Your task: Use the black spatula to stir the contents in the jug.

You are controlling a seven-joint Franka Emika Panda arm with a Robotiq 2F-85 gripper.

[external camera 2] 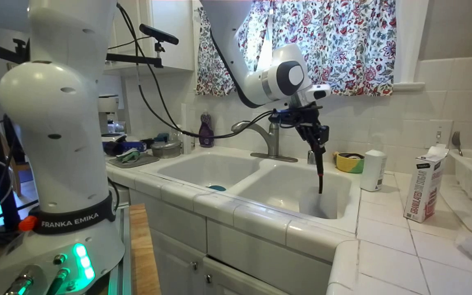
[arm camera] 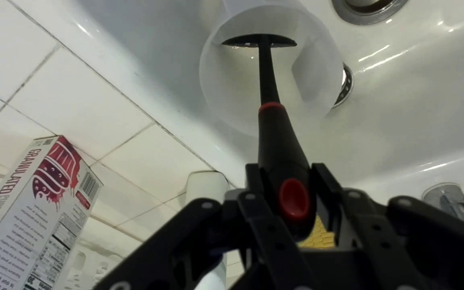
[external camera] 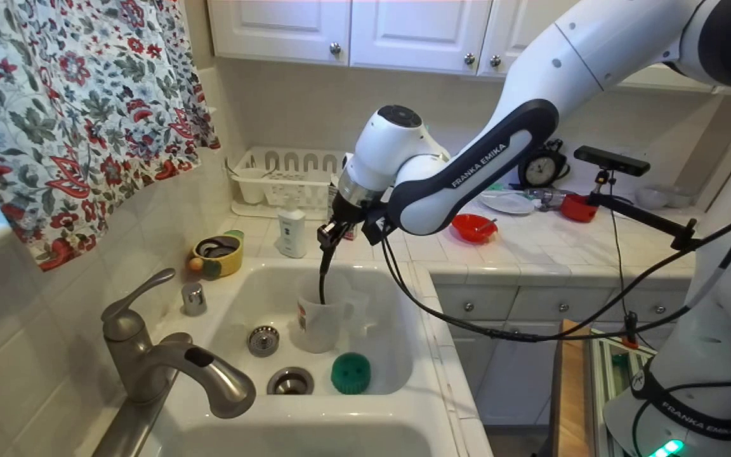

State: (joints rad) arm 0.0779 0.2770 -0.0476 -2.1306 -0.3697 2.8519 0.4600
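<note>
The jug (external camera: 318, 330) stands upright in the sink (external camera: 389, 339). The spatula (arm camera: 270, 76) is inside it, head down, its handle rising at a slight tilt above the jug's rim. The pincer (arm camera: 286, 173) is clamped on that handle over the jug, fingers (arm camera: 253, 177) at either side, as the wrist view confirms.

Only the wrist view looks down into the jug and shows the spatula's broad black head; contact between head and jug wall cannot be determined. In an exterior view the jug's red mark and base are visible; the strainer (external camera: 263, 341), the drain (external camera: 290, 381) and a round green object (external camera: 351, 373) lie near it. In an exterior view the sink's edge conceals the jug's foot, while the sugar box (external camera 2: 426, 184) is visible whole on the counter (external camera 2: 387, 262), apart from the jug; the wrist view gives its lettering larger.

The white bottle (external camera: 292, 233) and the yellow pot (external camera: 224, 255) appear in both exterior views just outside the sink, near the jug. The tap (external camera: 213, 381) also appears in both, apart from the jug. The red bowl (external camera: 472, 230) and the clock (external camera: 539, 171), well apart from the jug, are recorded in an exterior view only; so is the purple bottle (external camera 2: 206, 133), likewise well apart from it.
</note>
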